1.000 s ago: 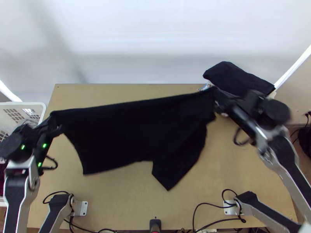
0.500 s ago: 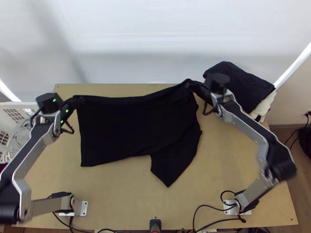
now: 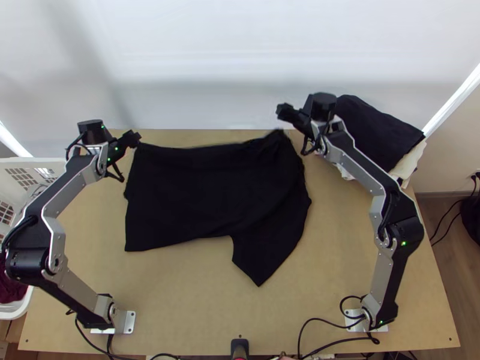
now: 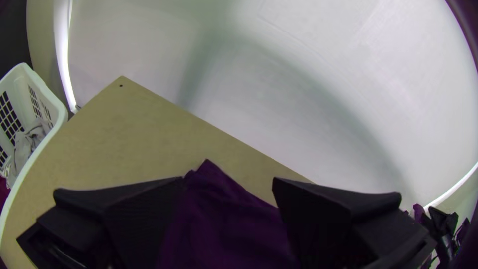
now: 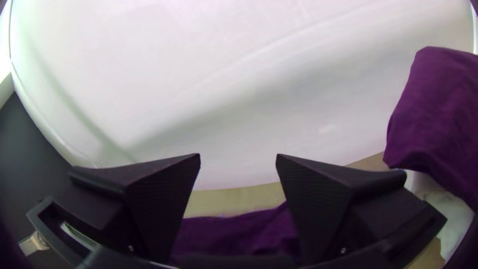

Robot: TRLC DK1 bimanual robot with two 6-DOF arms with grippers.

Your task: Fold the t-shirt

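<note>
Top view: left pincer (image 3: 135, 138) and right pincer (image 3: 281, 111) let go; far edge of t-shirt (image 3: 198, 192), stretched between them moments ago, now slack on desk (image 3: 186, 294). Both stand wide open, nothing gripped. T-shirt lies spread below, just beside both. I judge laying-down done, smoothing or next fold due. Soft matte black cloth: rumpled near right pincer, pointed flap jutting farther from it.

White backdrop (image 3: 240, 60) | light strips (image 3: 453, 103) both sides | wooden table (image 3: 180, 300) | brown floor (image 3: 444, 252) right
</note>
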